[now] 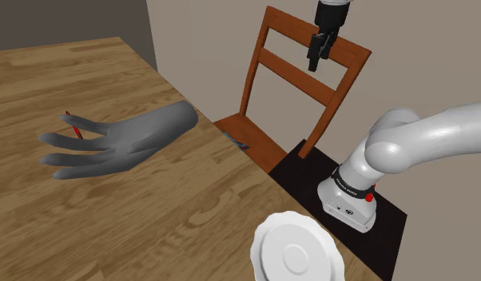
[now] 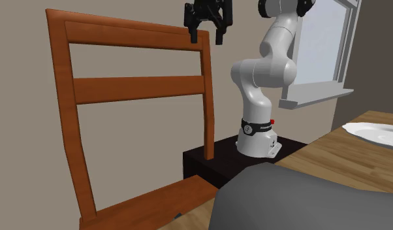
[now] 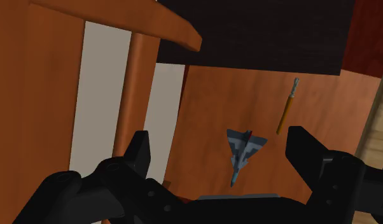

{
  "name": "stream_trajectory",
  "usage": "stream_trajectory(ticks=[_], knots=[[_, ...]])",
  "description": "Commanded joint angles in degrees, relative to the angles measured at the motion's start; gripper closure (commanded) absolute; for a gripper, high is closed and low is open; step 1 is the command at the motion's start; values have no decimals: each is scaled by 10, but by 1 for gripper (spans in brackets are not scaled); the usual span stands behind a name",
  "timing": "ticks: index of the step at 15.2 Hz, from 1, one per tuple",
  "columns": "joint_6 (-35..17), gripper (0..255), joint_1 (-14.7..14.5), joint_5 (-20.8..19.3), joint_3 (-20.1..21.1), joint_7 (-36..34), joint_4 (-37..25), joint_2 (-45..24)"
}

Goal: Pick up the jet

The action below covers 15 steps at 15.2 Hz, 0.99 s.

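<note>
The jet point(image 3: 244, 149), a small grey delta-wing toy with a red stripe, lies flat on the seat of a wooden chair point(image 1: 255, 136), near the seat's edge by the table point(image 1: 151, 207). An orange stick point(image 3: 285, 107) with a grey tip lies on the same seat, near the jet but apart from it. The gripper point(image 2: 206, 38) hangs high over the chair, up by its top rail, fingers spread apart and clasping nothing; in the wrist view the jet sits far below, between the two fingers. On the table lie a large grey hand model point(image 1: 123, 144) and a white plate point(image 1: 297, 249). The arm's base sits on a black stand point(image 2: 211, 160) behind the chair.
</note>
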<state>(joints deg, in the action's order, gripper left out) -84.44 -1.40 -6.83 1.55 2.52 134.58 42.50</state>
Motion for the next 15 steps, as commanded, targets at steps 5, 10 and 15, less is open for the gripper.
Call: stream_trajectory(ticks=[5,10,15], knots=[[-83,0,-3,6,11,-25,52,-27],[-192,0,-6,8,25,-57,99,-83],[-302,0,-6,4,41,-91,124,-163]])
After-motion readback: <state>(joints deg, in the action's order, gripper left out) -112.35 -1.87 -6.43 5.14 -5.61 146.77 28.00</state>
